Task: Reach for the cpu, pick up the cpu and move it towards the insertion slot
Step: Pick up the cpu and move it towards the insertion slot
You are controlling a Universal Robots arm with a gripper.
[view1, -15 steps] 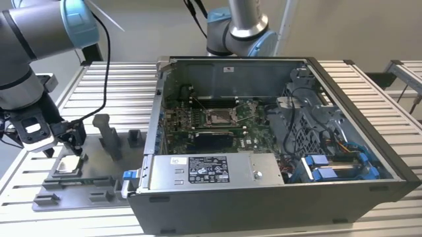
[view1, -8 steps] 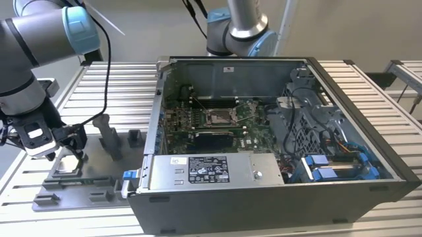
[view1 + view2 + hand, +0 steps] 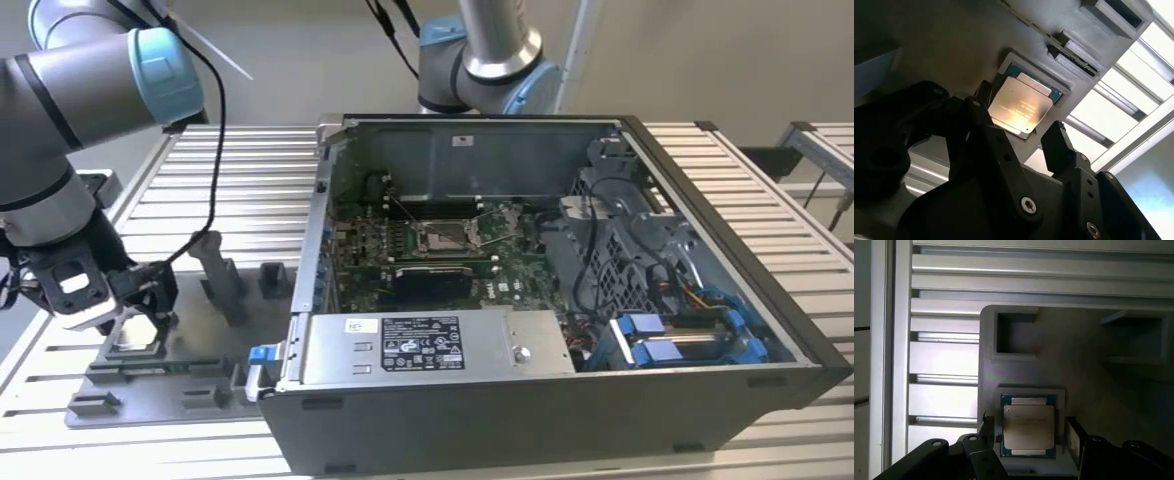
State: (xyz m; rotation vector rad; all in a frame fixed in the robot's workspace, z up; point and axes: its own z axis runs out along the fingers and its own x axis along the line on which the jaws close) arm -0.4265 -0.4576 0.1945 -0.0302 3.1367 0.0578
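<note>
The fingers stand wide astride the cpu in its grey fixture pocket, so lowering squarely and closing evenly on opposite edges looks best.

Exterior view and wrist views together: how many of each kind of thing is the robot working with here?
cpu, lying in the fixture: 1
grey fixture: 1
open computer case: 1
insertion slot, inside the case: 1
gripper, open astride the cpu: 1
Total: 5
</note>
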